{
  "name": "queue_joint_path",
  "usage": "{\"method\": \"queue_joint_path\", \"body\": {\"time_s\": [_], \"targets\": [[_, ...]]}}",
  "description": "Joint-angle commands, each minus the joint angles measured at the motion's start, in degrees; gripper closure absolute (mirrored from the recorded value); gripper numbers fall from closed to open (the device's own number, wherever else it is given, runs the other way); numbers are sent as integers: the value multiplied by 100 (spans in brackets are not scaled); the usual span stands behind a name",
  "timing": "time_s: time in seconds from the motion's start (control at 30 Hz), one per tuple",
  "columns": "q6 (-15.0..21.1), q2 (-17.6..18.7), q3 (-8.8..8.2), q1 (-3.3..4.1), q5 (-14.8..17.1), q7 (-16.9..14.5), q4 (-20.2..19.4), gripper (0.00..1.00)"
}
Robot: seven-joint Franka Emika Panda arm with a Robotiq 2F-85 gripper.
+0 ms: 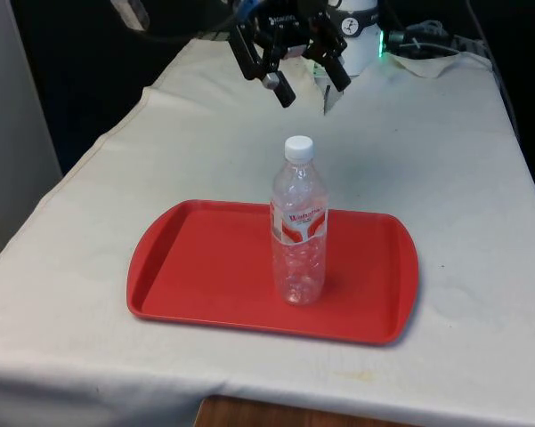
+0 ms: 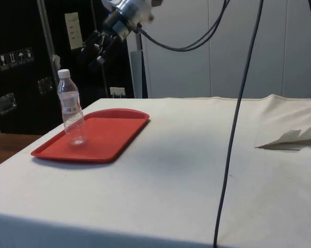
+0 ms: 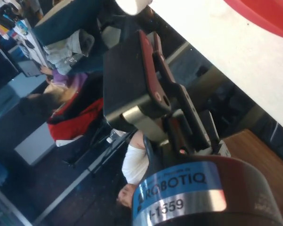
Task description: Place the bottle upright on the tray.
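The bottle [image 1: 299, 222] stood upright on the red tray [image 1: 196, 267], a little towards the front view's right of the tray's middle, its white cap [image 1: 299, 147] on and its base flat on the tray floor. The tray lay on the cloth-covered tabletop [image 1: 445, 160], near the edge closest to the front camera.

The claw [image 1: 304, 78] hung in the air above and beyond the bottle, well apart from it, with its fingers spread wide and nothing between them. In the side view the claw [image 2: 95, 49] sat higher than the cap and off to one side.

By the look of it, the task was done: bottle standing, claw clear.

The bottle looked empty, clear thin plastic, so probably very light, easy to tip, and likely to buckle under a hard squeeze. Its smooth wall might slip. If it needed handling again, the labelled band [image 1: 298, 224] around the middle seemed the best hold, with modest pressure; the cap seemed too small and high for a steady grip.

A person in red [image 3: 73, 120] showed in the wrist view.
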Motion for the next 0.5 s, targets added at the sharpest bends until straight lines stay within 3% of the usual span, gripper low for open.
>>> {"method": "queue_joint_path", "body": {"time_s": [0.0, 0.17, 0.2, 0.23, 0.47], "targets": [[97, -57, -11, 46, -115, 46, -46, 0], [86, -155, -6, 57, -292, 57, -52, 0], [0, -120, 11, 17, -201, 6, -17, 0], [86, -166, -6, 57, -321, 63, -52, 0], [52, -298, -11, 46, -561, 97, -34, 0]]}}
